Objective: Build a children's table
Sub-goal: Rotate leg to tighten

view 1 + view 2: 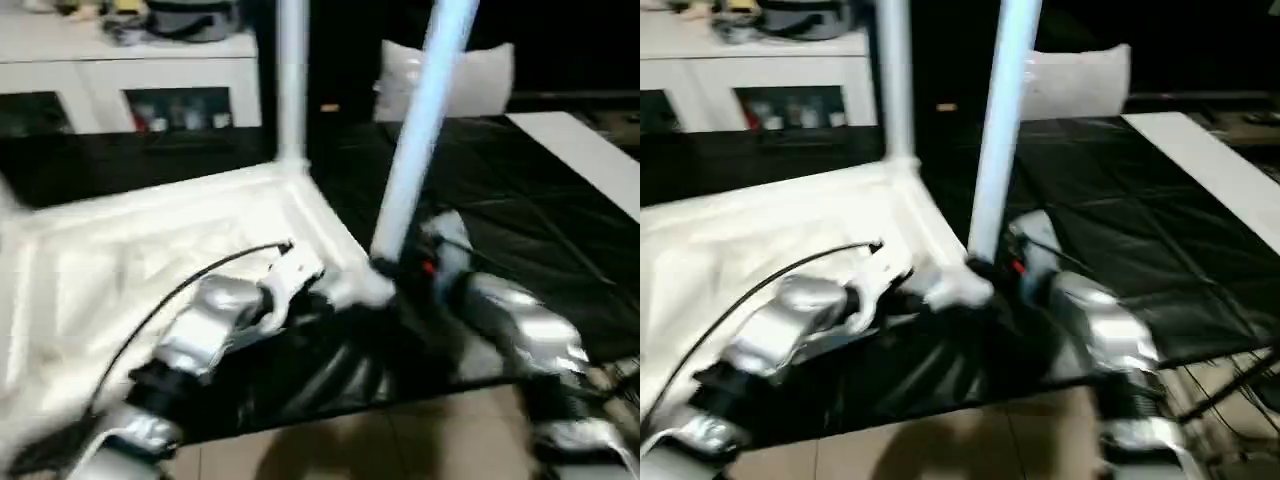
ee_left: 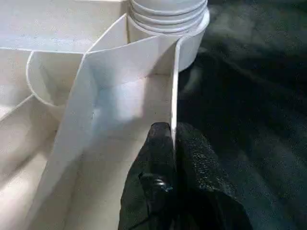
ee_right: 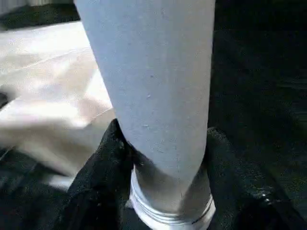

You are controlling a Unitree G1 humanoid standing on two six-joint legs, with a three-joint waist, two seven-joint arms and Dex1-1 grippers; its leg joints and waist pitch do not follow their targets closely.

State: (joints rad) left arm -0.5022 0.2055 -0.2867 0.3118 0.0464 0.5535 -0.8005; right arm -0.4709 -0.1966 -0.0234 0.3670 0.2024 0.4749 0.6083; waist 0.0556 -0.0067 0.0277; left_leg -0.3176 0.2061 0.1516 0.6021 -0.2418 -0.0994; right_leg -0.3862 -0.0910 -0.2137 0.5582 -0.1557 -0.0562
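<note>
Cross-threading is looking like the main risk. The right pincer (image 3: 163, 167) is clamping the lower end of a white leg (image 1: 425, 130) that is about upright over the near corner socket (image 1: 355, 287) of the upturned tabletop (image 1: 150, 270), which is lying on black sheeting. The left pincer (image 2: 173, 139) is closed together on a thin rib (image 2: 173, 96) of the underside beside that socket, steadying it. If the leg starts to tilt, the thread may be binding; the rib grip could slip, letting the top skid. Another leg (image 1: 292, 75) is already standing at the far corner.

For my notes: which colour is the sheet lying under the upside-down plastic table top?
Black sheet, seen best in the left eye view.
</note>
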